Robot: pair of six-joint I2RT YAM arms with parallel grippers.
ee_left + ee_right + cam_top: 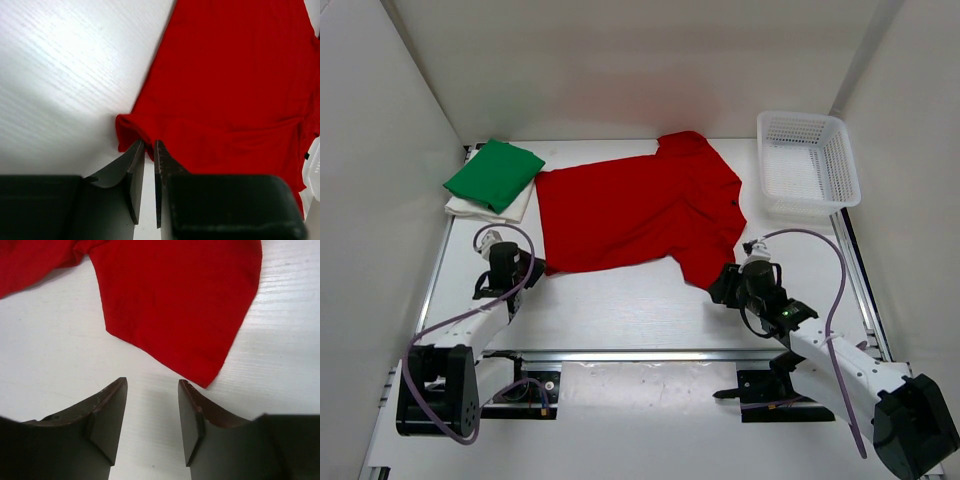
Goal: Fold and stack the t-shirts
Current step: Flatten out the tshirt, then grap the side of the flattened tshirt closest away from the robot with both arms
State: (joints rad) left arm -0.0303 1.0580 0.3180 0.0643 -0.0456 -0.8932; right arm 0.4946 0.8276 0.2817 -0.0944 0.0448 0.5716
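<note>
The red t-shirt [640,210] lies spread across the middle of the table. My left gripper [532,266] is at its near left corner. In the left wrist view that gripper [149,146] is shut on the bunched hem corner of the red t-shirt [225,90], with cloth pinched between the tips. My right gripper [718,288] stands open just short of the near sleeve. In the right wrist view the red sleeve [175,295] ends a little ahead of that gripper [152,385], with only table between its fingers. A folded green t-shirt [493,173] rests on a folded white t-shirt [490,207] at the back left.
A white mesh basket [807,165] stands at the back right, close to the red shirt's far sleeve. White walls close in the table on the left, back and right. A metal rail [650,355] runs along the near edge by the arm bases.
</note>
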